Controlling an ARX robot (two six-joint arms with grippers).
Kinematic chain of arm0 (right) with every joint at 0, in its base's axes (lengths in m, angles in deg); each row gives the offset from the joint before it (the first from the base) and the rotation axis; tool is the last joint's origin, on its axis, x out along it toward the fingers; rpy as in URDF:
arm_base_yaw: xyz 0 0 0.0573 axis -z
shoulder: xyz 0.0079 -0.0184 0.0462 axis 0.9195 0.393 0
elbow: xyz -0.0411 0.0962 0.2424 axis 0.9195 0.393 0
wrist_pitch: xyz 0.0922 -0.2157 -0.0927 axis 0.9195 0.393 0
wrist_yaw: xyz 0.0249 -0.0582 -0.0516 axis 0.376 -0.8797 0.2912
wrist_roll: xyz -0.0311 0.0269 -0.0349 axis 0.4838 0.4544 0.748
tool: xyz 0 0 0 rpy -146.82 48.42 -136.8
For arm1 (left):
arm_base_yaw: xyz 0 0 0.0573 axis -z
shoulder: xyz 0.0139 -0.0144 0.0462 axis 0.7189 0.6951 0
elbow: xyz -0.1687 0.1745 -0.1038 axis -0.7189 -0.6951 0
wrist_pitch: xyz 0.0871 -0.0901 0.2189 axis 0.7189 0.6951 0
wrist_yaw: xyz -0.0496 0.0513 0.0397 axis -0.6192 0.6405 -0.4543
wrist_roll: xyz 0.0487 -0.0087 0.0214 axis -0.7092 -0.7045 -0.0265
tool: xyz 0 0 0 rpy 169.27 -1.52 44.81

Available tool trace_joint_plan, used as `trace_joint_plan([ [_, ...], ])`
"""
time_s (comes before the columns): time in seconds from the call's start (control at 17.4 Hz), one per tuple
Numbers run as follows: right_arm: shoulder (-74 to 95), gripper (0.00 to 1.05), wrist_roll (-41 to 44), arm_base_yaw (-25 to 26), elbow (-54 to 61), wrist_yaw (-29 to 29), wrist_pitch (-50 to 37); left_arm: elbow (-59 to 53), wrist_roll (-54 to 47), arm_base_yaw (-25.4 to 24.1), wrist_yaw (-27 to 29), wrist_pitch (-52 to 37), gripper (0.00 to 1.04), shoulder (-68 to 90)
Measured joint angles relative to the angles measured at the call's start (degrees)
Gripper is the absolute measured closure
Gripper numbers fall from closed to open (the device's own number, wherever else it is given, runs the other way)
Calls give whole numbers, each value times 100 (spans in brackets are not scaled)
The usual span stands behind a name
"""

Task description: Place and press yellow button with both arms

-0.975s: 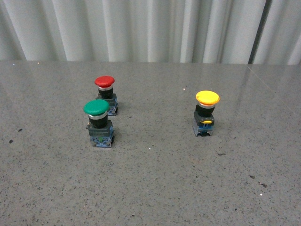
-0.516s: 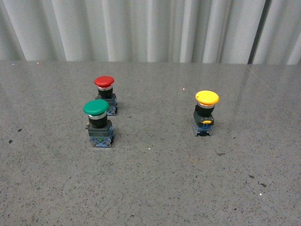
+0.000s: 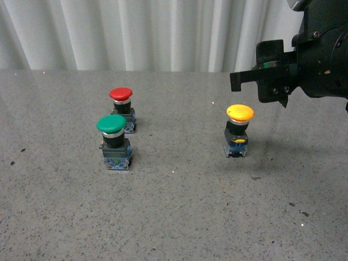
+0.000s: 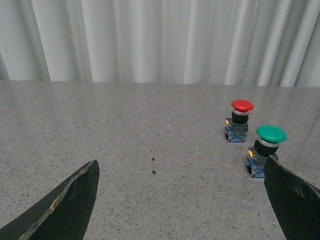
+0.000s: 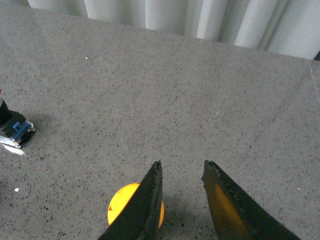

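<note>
The yellow button (image 3: 239, 130) stands upright on the grey table, right of centre, with a yellow mushroom cap over a black body and blue-grey base. My right arm's black housing fills the upper right of the front view; its gripper (image 3: 242, 80) hangs open above the button and a little behind it, not touching. In the right wrist view the yellow cap (image 5: 124, 210) shows partly behind one finger of the open right gripper (image 5: 181, 166). My left gripper (image 4: 182, 167) is open and empty, fingers wide apart over bare table; it does not show in the front view.
A red-capped button (image 3: 122, 109) and a green-capped button (image 3: 113, 141) stand close together left of centre, also in the left wrist view, red (image 4: 240, 120) and green (image 4: 266, 150). A white pleated curtain (image 3: 163, 32) backs the grey speckled table (image 3: 174, 212).
My right arm has come into the front view from the upper right and now hangs above the yellow button. The three buttons have not moved.
</note>
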Motion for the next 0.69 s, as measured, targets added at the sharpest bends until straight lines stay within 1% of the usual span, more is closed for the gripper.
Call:
trace_joint_plan([
  [0.06,33,89,0,0,-35,0,85,0,0,0,0,0,7,0],
  [0.11,46,99,-2,-2,-50,9,90,0,0,0,0,0,7,0],
  [0.17,72,103,-26,-13,-87,39,118,0,0,0,0,0,7,0],
  [0.4,227,103,-48,-195,-136,127,136,0,0,0,0,-2,7,0],
  [0.69,369,103,-85,-245,-136,234,157,0,0,0,0,0,7,0],
])
